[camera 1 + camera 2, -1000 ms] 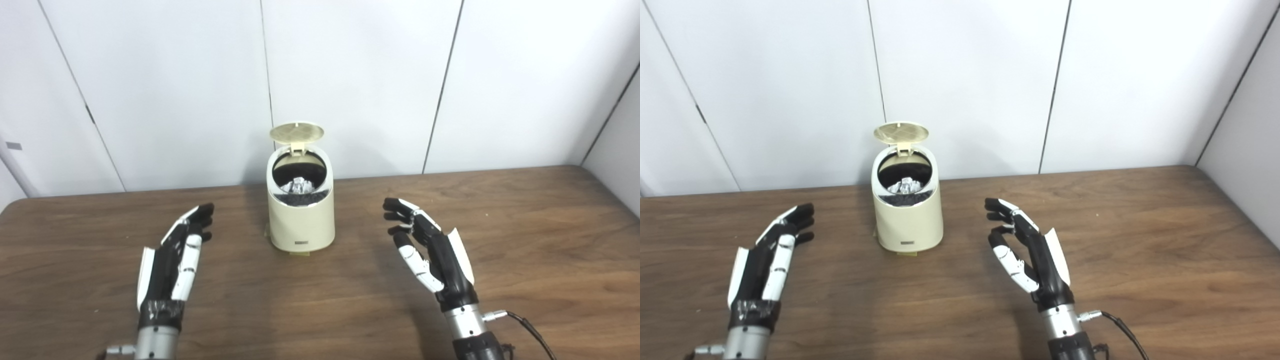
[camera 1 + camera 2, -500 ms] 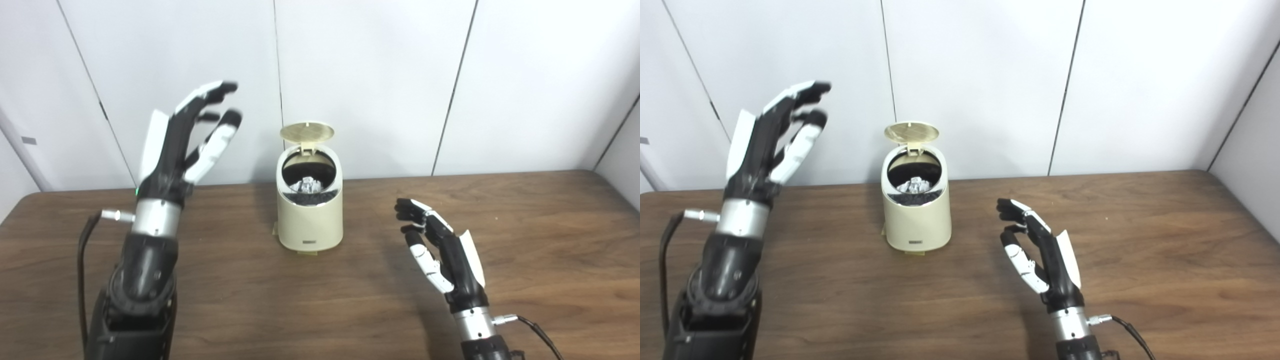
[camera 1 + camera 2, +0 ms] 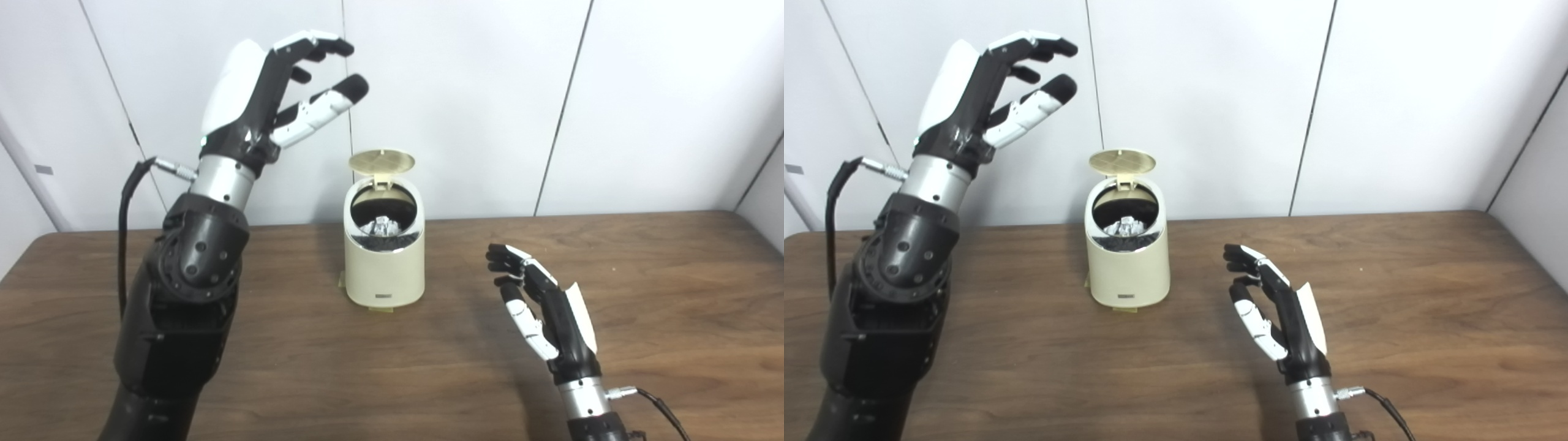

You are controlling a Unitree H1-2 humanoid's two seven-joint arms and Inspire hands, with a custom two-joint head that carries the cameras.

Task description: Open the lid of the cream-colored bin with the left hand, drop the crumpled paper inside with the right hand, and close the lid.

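The cream-colored bin stands on the wooden table near the back wall, its round lid tipped up and open. Crumpled paper lies inside the dark opening. My left hand is raised high, above and to the left of the lid, fingers spread and holding nothing. Low over the table to the right of the bin, my right hand is open and empty, fingers pointing up and toward the bin.
The brown table runs to a white panelled wall just behind the bin. A cable trails from my right wrist and another from my left forearm.
My left hand rose from low over the table to well above and left of the open lid. The right hand barely moved. The camera view shifted slightly.
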